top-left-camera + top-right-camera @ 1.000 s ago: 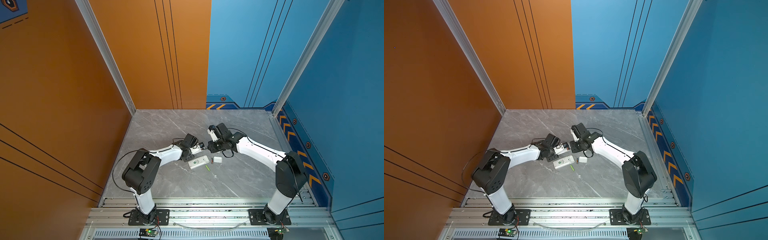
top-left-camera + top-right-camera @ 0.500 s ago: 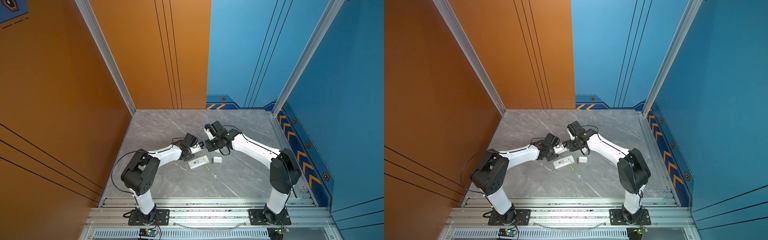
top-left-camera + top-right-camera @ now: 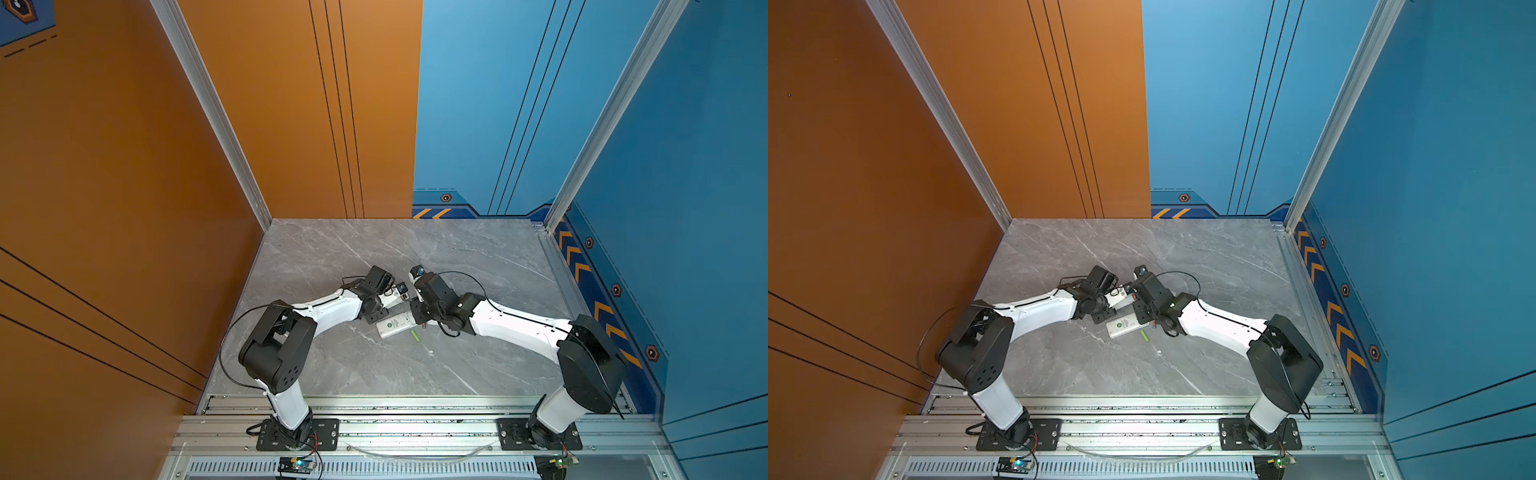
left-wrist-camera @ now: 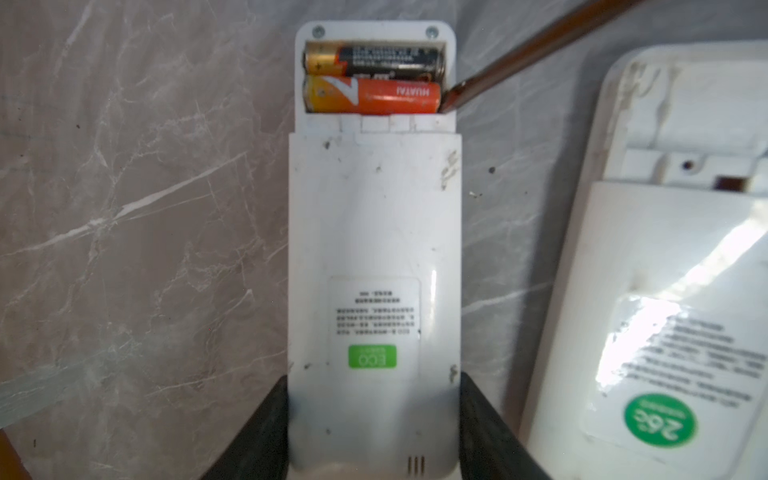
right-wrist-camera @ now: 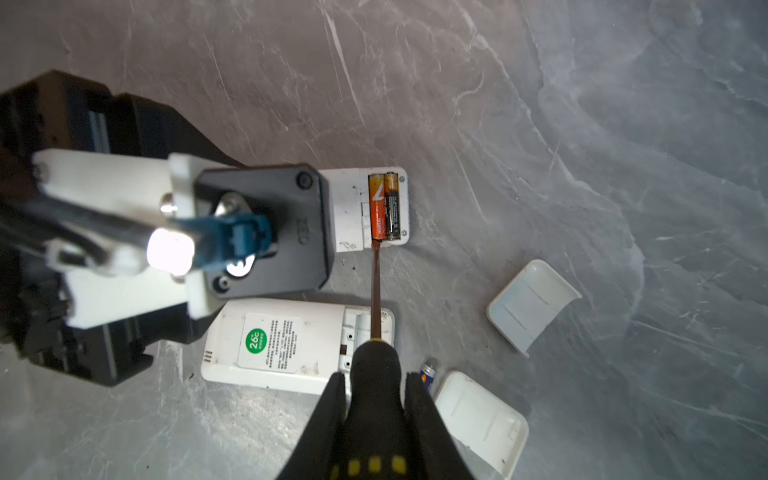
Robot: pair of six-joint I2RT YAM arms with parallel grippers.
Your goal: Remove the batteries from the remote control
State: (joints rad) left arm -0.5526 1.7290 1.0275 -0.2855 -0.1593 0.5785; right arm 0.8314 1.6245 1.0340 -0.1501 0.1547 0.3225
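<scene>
Your left gripper (image 4: 374,386) has its jaws clamped on the two long sides of the white remote control (image 4: 374,232), which lies back-up on the table (image 4: 145,187) with its battery bay uncovered. Two batteries sit side by side in that bay: the orange battery (image 4: 374,96) is nearer the remote's body, and the dark battery (image 4: 386,60) is against the end wall with the two screws. Your right gripper (image 5: 374,376) has its jaws closed on the black-and-yellow handle of the screwdriver (image 5: 374,353). The shaft's tip meets the bay at one end of the orange battery (whether it sits under the cell or only against the wall, I cannot tell). Just beside the held remote lies a second remote (image 5: 282,340) with a round green sticker, its own bay open. A lime green battery (image 3: 415,336) lies loose on the table near it in both top views. Another small battery (image 5: 428,371) lies between the second remote and one of two white lids (image 5: 532,305).
</scene>
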